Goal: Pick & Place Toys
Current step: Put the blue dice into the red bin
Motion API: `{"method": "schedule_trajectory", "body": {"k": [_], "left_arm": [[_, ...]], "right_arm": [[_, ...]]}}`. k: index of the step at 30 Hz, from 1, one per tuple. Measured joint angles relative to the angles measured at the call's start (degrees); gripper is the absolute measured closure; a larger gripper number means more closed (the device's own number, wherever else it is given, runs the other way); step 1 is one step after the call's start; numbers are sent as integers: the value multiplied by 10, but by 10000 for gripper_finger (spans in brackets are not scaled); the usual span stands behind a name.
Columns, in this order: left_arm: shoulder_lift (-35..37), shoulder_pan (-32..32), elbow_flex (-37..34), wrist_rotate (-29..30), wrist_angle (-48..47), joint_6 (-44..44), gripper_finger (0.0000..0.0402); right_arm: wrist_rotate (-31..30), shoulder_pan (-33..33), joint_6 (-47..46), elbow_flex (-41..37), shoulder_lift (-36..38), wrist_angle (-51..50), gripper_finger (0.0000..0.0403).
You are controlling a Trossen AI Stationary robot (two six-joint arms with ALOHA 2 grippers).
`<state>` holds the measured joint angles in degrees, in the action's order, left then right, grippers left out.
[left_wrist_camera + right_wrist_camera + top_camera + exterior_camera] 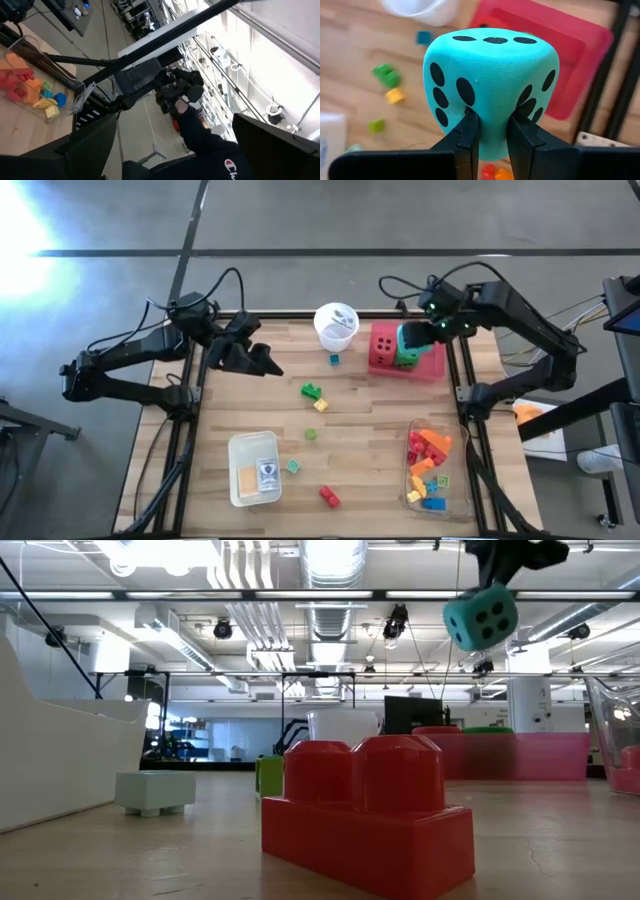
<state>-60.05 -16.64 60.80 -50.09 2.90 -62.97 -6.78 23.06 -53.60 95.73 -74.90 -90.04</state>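
Right hand (492,131) clenched on the teal die (490,85), pinching its upper edge between both fingers (470,135). Held in the air above the pink tray (432,365) at the far right of the counter (360,450), clear of the surface, as seen high up in the low view (481,617). Already in that tray: the red die (382,348) and the green die (407,357), side by side beneath the held one. Just beside the tray, toward the left arm, the white cup (336,325).

Left hand (262,360) released, fingers spread wide, hovering over the far left of the counter, well apart from any toy.

Scattered loose on the counter: a green brick (312,391), a yellow brick (320,406), a small blue brick (334,360), a red brick (329,497). Near the right edge, a clear tray (418,498) holding mixed red, orange, yellow and blue bricks. Near the front left, a white tray (240,448) with cards inside.
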Motion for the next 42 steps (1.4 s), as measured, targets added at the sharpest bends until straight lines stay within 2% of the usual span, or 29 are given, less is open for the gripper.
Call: {"method": "schedule_trajectory", "body": {"k": [4, 8, 12, 16, 25, 29, 33, 39, 42], "left_arm": [[0, 0, 0, 10, 0, -6, 3], [0, 0, 0, 10, 2, -7, 3], [0, -1, 0, 10, 2, -7, 3], [0, 0, 0, 10, 2, -7, 3], [0, 0, 0, 10, 2, -15, 3], [0, 0, 0, 12, 2, -16, 3], [0, 0, 0, 12, 2, -16, 3], [0, 0, 0, 12, 2, -16, 3], [0, 0, 0, 12, 2, -16, 3]], "right_arm": [[-1, 64, 42, -28, -17, 0, 346], [9, 104, 135, -41, -52, 0, 349], [23, 118, 237, -38, -82, 1, 350], [23, 127, 284, -38, -97, 1, 353], [78, 170, 213, -40, -105, 0, 353], [121, 194, 178, -41, -102, 0, 358], [149, 199, 173, -52, -99, 0, 358], [240, 188, 235, -88, -61, 0, 358], [281, 177, 298, -106, -24, 0, 358]]}}
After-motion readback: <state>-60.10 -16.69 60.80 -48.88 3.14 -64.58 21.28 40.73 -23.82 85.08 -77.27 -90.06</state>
